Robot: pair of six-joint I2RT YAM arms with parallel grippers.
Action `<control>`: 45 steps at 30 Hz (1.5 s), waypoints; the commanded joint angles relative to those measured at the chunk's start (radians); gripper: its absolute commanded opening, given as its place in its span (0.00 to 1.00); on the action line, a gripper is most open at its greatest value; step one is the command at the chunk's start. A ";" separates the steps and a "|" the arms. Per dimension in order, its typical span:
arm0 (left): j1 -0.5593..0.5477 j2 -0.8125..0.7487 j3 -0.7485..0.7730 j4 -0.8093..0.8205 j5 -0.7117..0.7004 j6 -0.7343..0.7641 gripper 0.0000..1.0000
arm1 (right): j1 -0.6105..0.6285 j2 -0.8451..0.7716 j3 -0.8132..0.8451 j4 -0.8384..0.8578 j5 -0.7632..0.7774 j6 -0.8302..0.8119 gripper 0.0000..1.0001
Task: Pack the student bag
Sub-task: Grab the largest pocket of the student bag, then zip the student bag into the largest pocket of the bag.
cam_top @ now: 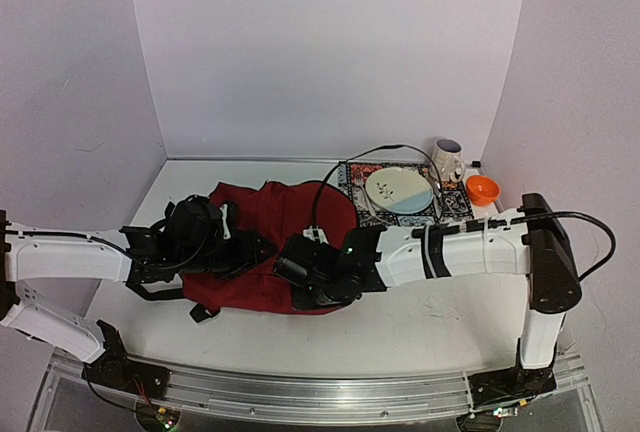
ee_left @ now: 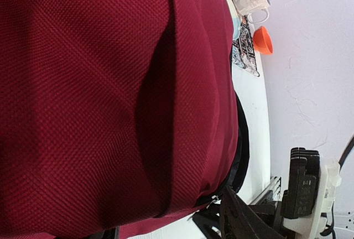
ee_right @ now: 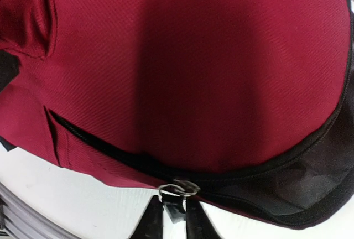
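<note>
Evidently a zipper step: right jaws pinched shut on the small metal zipper pull point(ee_right: 178, 188) of the large dark red fabric backpack point(cam_top: 280, 210); the left jaws' opening I cannot tell. Next calls for a steady drag along the track.

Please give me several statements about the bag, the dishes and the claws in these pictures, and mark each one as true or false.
1. The student bag is dark red. True.
2. The plate lies on the bare table. False: it lies on a patterned mat.
3. In the top view, the orange bowl stands to the right of the mug. True.
4. The right claw hangs far from the bag. False: it grips the zipper pull at the bag's edge.
</note>
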 commanded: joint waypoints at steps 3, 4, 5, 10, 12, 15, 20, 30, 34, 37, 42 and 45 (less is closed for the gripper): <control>0.009 -0.006 0.025 -0.051 -0.096 0.031 0.63 | 0.003 -0.071 -0.036 -0.134 0.084 0.018 0.00; 0.009 -0.008 0.019 -0.069 -0.111 0.032 0.63 | 0.003 -0.087 -0.047 -0.137 0.087 0.011 0.00; 0.009 -0.011 0.013 -0.082 -0.132 0.032 0.64 | 0.003 -0.099 -0.060 -0.143 0.089 0.005 0.00; 0.031 -0.031 -0.047 -0.137 -0.201 0.025 0.64 | -0.003 -0.155 -0.114 -0.156 0.085 -0.037 0.00; 0.057 -0.045 -0.078 -0.149 -0.209 0.021 0.64 | -0.008 -0.170 -0.130 -0.160 0.075 -0.055 0.00; 0.104 -0.073 -0.122 -0.171 -0.225 0.022 0.64 | -0.013 -0.194 -0.160 -0.169 0.067 -0.086 0.00; 0.176 -0.124 -0.156 -0.225 -0.267 0.057 0.64 | -0.014 -0.213 -0.176 -0.179 0.046 -0.141 0.00; 0.343 -0.144 -0.096 -0.359 -0.386 0.198 0.65 | -0.010 -0.184 -0.140 -0.185 -0.016 -0.232 0.00; 0.476 -0.108 -0.058 -0.360 -0.355 0.258 0.66 | 0.016 -0.116 -0.055 -0.151 -0.096 -0.326 0.00; 0.540 -0.069 -0.017 -0.359 -0.329 0.296 0.68 | 0.042 -0.047 0.042 -0.123 -0.163 -0.378 0.00; 0.552 -0.089 0.014 -0.361 -0.209 0.285 0.78 | 0.071 0.073 0.201 -0.071 -0.250 -0.429 0.00; 0.552 -0.162 -0.014 -0.370 -0.108 0.237 0.85 | 0.072 0.114 0.254 -0.063 -0.255 -0.433 0.00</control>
